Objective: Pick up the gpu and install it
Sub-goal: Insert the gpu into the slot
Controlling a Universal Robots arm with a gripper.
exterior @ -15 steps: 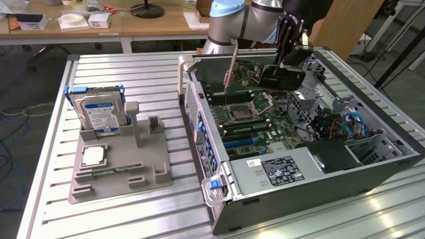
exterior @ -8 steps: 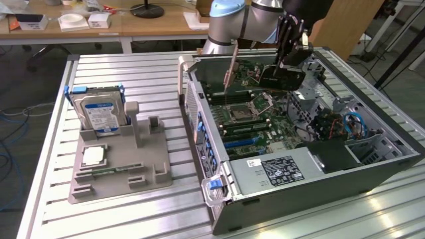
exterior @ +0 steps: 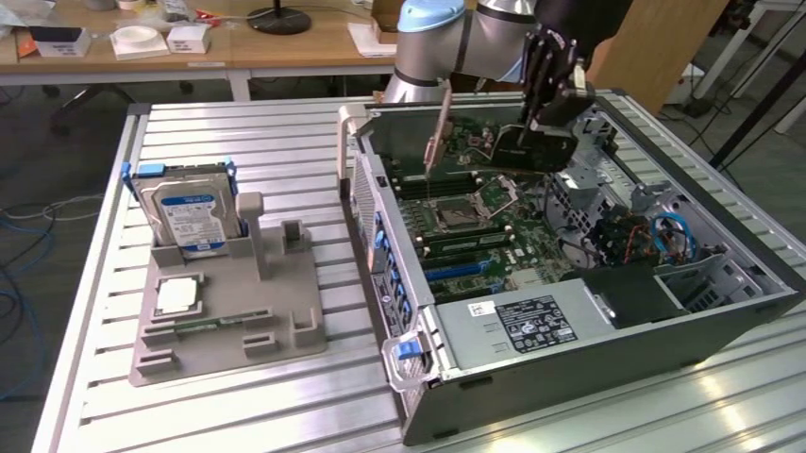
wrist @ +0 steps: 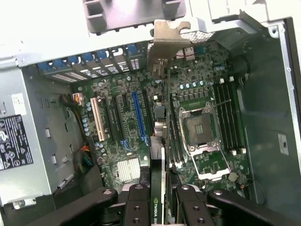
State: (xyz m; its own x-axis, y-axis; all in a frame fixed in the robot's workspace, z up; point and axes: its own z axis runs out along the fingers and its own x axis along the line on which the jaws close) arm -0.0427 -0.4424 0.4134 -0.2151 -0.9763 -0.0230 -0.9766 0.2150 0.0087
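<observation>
**Exterior view, from its left to its right.** A slatted metal desk (exterior: pixel 252 142) carries a grey stand (exterior: pixel 240 349). In the stand a hard drive (exterior: pixel 189 215) is set upright and a processor chip (exterior: pixel 176 296) is laid flat. Just beside the stand, an open computer case (exterior: pixel 592 392) is laid on its side. The motherboard (exterior: pixel 473 241) is exposed, and a power supply (exterior: pixel 529 326) is seated at the near end. From the upper middle of the frame the arm (exterior: pixel 460 38) is seen reaching down over the far end of the case.

**Wrist view.** The gpu (wrist: pixel 158 165) is presented edge-on and is clamped by the jaws, which are closed against its two faces near one end. Its grey bracket (wrist: pixel 167 40) is turned toward the rear wall of the case. The card is held over the motherboard, between a blue slot (wrist: pixel 139 117) and the processor socket (wrist: pixel 200 129). Whether it touches the board cannot be told.

**Comparison.** The grip and the slot layout are supplied by the wrist view. The desk, the stand and the arm's reach are supplied by the exterior view.
</observation>
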